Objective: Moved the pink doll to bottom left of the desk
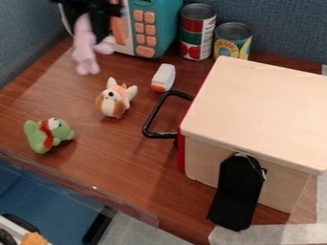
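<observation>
There was the doll (84, 50), up at the top left of the desk (121, 148), gripped by the gripper (99, 23), its pale limbs dangling, a hold that probably left the lower end free to touch down first! The dog (114, 100) and frog (48, 135) sat apart, and bare wood ran down outside them, beside the wall (20, 40). But the frog crowded the bottom-left target, near the front edge; overshooting there risked a tumble.
</observation>
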`<control>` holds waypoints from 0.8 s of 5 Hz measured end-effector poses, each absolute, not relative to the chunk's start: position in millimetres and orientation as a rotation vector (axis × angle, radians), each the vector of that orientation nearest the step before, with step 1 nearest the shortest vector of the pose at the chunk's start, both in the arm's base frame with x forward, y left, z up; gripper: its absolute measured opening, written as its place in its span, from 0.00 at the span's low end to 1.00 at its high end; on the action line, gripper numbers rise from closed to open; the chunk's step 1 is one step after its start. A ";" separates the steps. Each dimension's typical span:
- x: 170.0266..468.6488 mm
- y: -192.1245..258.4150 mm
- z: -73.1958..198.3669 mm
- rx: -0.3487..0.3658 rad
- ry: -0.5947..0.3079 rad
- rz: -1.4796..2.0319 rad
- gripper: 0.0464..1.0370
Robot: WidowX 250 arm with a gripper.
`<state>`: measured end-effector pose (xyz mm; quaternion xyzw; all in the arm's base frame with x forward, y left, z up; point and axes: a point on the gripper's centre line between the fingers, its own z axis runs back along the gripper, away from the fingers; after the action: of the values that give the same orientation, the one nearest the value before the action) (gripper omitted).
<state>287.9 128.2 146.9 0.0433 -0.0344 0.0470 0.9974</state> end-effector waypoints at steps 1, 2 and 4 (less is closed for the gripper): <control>291.3 173.7 132.3 0.177 -0.157 0.064 0.40; 290.4 219.2 94.6 0.243 -0.067 0.049 0.40; 282.9 262.1 56.3 0.240 0.039 0.023 0.78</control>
<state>282.9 262.1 56.3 0.1199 0.0192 0.0114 0.9925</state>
